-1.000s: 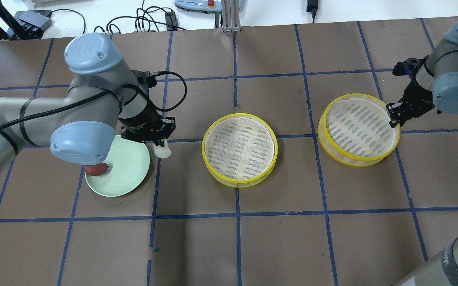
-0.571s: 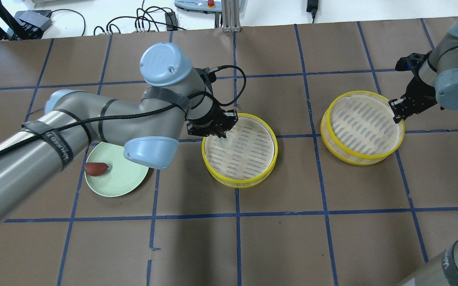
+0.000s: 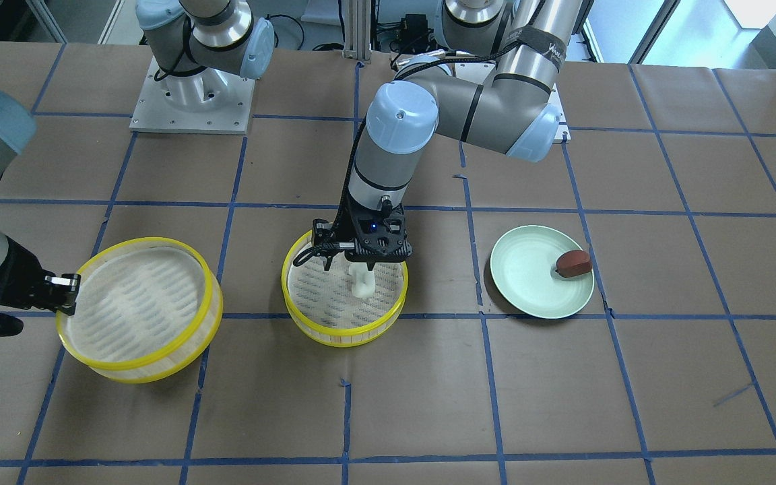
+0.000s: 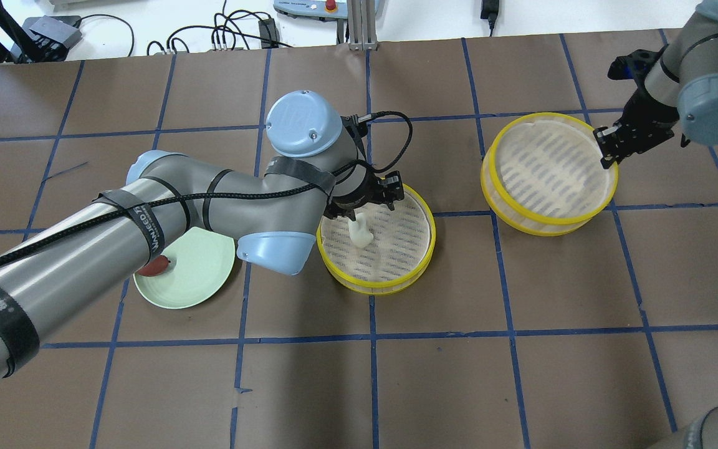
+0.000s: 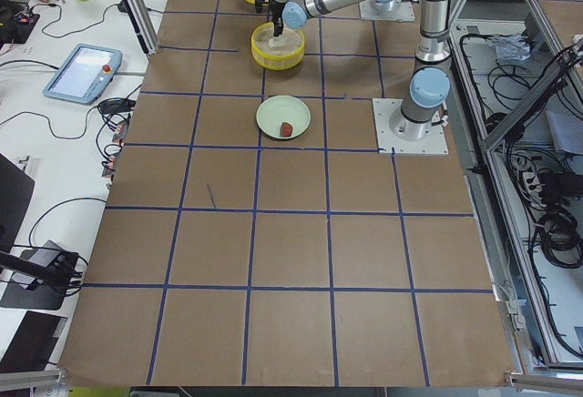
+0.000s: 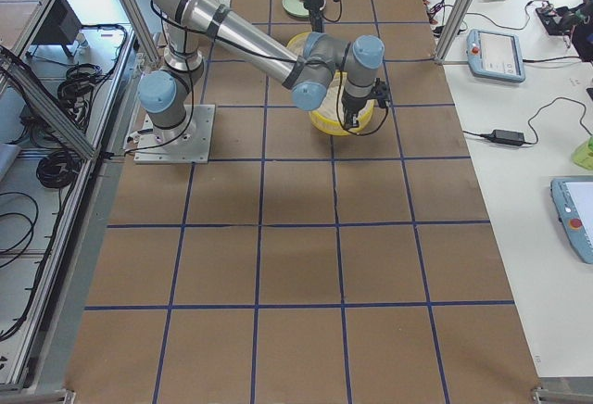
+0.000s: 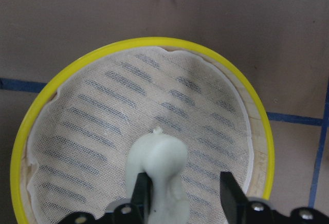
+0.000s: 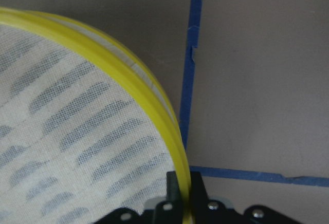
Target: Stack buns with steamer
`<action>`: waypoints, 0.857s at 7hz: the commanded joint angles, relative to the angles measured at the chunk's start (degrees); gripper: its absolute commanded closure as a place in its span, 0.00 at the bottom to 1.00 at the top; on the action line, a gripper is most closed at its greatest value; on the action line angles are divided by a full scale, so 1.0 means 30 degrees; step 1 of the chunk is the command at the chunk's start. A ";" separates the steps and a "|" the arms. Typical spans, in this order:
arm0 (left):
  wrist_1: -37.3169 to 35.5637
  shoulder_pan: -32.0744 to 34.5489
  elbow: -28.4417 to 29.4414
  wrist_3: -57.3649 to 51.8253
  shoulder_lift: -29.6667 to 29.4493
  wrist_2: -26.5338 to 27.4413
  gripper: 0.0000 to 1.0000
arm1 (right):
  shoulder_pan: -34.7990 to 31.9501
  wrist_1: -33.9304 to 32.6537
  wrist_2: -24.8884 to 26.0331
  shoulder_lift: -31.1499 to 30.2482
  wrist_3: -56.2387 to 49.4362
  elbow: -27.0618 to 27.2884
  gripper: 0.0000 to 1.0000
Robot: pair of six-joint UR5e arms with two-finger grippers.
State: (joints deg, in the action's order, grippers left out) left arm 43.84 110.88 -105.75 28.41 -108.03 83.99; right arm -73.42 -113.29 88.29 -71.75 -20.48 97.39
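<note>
The white bun (image 4: 360, 232) stands on the mesh of the centre yellow-rimmed steamer tray (image 4: 374, 288). My left gripper (image 4: 359, 218) hangs right over it. In the left wrist view the bun (image 7: 157, 167) leans on one finger, with a gap to the other finger (image 7: 229, 190), so the gripper is open. The reddish-brown bun (image 4: 154, 266) lies on the pale green plate (image 4: 200, 280). My right gripper (image 4: 605, 146) is shut on the rim of the second steamer tray (image 4: 549, 171) and holds it tilted; the right wrist view shows the clamped rim (image 8: 154, 106).
Brown paper with blue tape lines covers the table (image 4: 396, 374). My long left arm (image 4: 147, 218) reaches across and overlaps the plate. Cables and devices (image 4: 228, 31) lie beyond the far edge.
My left arm has swung from beside the plate to the centre steamer, lowered the white bun onto its mesh and let it go. My right gripper has closed on the rim of its steamer tray and lifted it.
</note>
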 commanded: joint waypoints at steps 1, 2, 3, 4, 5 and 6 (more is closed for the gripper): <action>0.0034 0.0012 -0.0226 -0.1357 0.0064 0.2238 0.02 | -0.3720 0.0118 0.0157 -0.0281 0.4459 -0.0003 0.92; 0.0034 -0.0017 -0.0111 -0.1643 0.0266 0.2498 0.02 | -0.5363 -0.0028 0.0159 -0.0310 0.6396 0.0026 0.92; 0.0121 -0.0656 -0.0226 -0.2777 0.0471 0.2588 0.01 | -0.6830 -0.0058 0.0188 -0.0311 0.8706 -0.0003 0.92; 0.0731 -0.2344 -0.0343 -0.4732 0.0850 0.2589 0.00 | -0.7425 0.0028 0.0188 -0.0253 0.9135 0.0055 0.92; 0.1520 -0.3986 -0.0345 -0.7449 0.1550 0.2589 0.00 | -0.7663 0.0145 0.0275 -0.0310 0.9256 0.0056 0.92; 0.2949 -0.5945 -0.0664 -0.9970 0.2340 0.2589 0.00 | -0.8129 0.0146 0.0305 -0.0282 0.9750 0.0027 0.92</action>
State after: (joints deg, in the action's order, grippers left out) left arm 48.53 99.62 -106.98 7.50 -103.60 91.73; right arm -96.09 -112.99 89.05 -72.62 7.05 97.51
